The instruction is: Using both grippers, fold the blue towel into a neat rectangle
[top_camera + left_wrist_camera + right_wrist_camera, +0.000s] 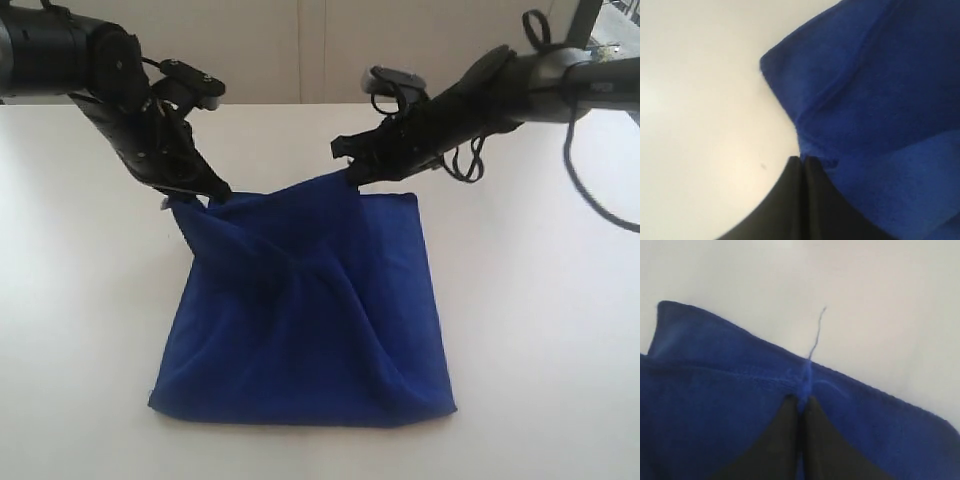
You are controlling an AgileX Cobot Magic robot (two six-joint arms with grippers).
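Observation:
The blue towel lies on the white table, its near part flat and its far edge lifted into a tent. My left gripper is shut on the far left corner of the towel, pinching cloth at the fingertips. My right gripper is shut on the far edge towards the right; in the right wrist view cloth bunches between the tips and a loose thread sticks up from the towel.
The white table stretches around the towel on all sides. A pale wall stands behind the far edge. Black cables hang under the right arm.

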